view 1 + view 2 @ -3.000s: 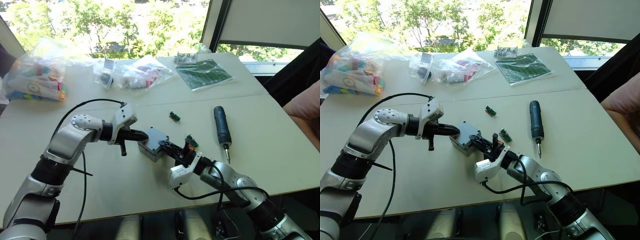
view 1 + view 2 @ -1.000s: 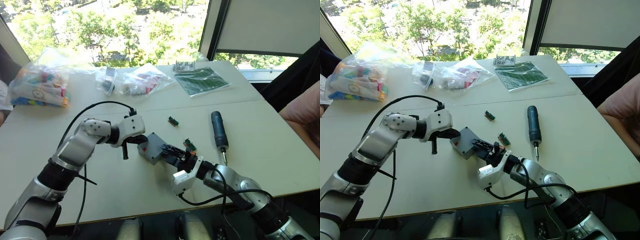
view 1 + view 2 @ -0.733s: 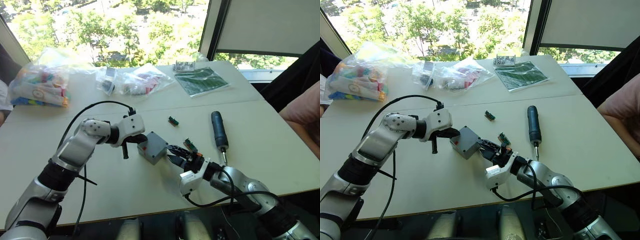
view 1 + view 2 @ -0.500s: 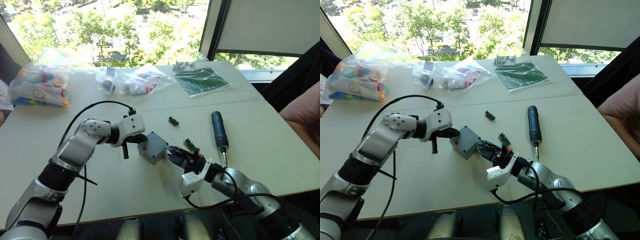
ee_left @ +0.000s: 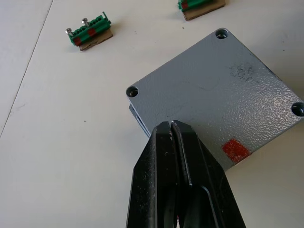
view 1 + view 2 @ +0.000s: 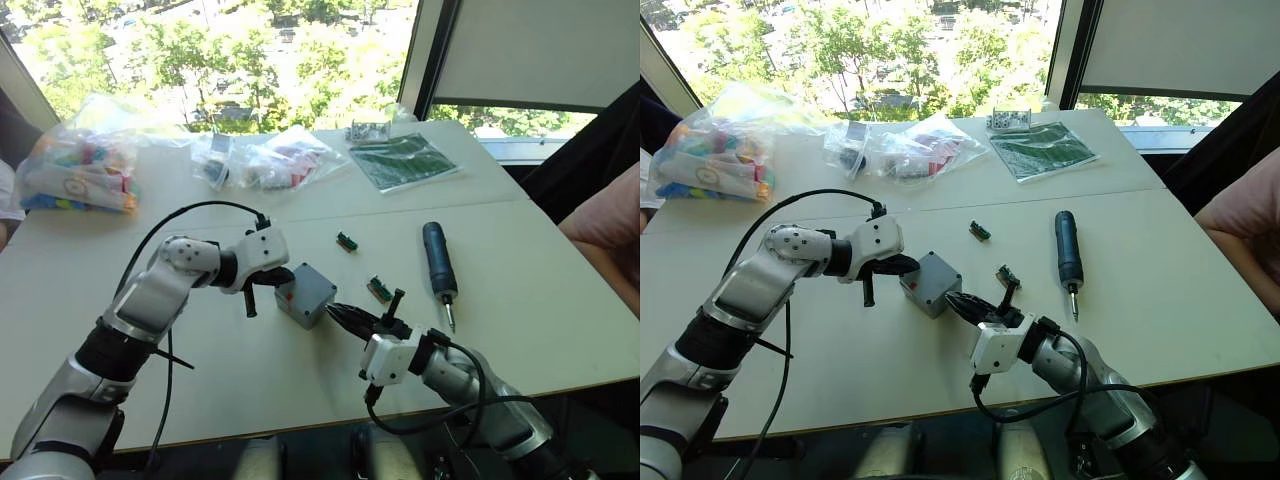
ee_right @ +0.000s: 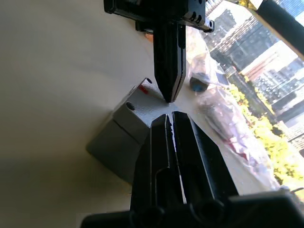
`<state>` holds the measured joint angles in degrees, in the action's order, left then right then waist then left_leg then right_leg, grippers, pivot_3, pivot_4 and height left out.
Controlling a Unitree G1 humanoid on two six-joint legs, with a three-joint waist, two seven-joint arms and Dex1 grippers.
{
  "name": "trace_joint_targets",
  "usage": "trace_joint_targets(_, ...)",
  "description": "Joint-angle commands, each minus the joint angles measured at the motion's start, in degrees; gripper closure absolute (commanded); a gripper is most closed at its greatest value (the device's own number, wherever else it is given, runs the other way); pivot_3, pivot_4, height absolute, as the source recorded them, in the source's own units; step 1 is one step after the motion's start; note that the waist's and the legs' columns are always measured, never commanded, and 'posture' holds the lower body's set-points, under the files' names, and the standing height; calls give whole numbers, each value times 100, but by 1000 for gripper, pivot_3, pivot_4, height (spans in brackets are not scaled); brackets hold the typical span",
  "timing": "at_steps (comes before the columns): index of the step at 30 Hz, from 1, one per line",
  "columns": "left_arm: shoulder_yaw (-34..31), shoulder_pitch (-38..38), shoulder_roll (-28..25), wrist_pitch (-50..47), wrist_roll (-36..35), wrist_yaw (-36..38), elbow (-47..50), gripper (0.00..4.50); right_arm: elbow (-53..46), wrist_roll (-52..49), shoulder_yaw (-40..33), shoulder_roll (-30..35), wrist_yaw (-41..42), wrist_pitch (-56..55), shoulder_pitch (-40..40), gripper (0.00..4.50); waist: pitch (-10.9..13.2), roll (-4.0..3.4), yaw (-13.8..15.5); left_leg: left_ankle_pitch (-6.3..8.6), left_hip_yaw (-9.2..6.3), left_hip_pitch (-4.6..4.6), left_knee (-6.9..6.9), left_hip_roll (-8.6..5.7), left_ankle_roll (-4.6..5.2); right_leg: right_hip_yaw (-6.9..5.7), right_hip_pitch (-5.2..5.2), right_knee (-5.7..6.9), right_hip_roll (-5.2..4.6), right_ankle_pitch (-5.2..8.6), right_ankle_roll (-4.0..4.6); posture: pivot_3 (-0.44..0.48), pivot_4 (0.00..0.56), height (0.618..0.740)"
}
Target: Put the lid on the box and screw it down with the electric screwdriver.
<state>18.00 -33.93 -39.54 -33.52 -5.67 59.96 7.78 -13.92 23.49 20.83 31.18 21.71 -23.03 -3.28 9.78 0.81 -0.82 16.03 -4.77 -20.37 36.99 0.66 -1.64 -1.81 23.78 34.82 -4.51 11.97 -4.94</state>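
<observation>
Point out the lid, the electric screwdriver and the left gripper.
lid [image 5: 216,95]: left wrist view, middle of its grey top face.
electric screwdriver [image 6: 438,262]: left eye view, middle of its dark handle.
left gripper [image 5: 171,124]: left wrist view, the shut fingertips at the lid's edge.

- A lab or office workroom is showing: pale tables [image 6: 560,300] are standing by a big window [image 6: 230,50].
- Bagged parts [image 6: 75,170], a green circuit board [image 6: 405,160] and terminal blocks [image 6: 347,241] are lying about.
</observation>
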Motion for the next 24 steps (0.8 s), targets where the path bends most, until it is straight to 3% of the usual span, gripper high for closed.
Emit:
trace_joint_targets(1,9,272,-43,-158,-32,5,-34,4500,-213,-191,-22,-80,266,200,-29,4452,8,0,5,0,0,-3,0,0,0,-1,2,-2,0,0,0,0,150,740)
trace_joint_targets(24,-341,309,-82,-456,-565,92,446,4500,469,21,199,-438,532,187,-536,4452,43,-9,8,-1,4,-81,-7,0,2,-1,76,-4,4,-4,2,0,150,740)
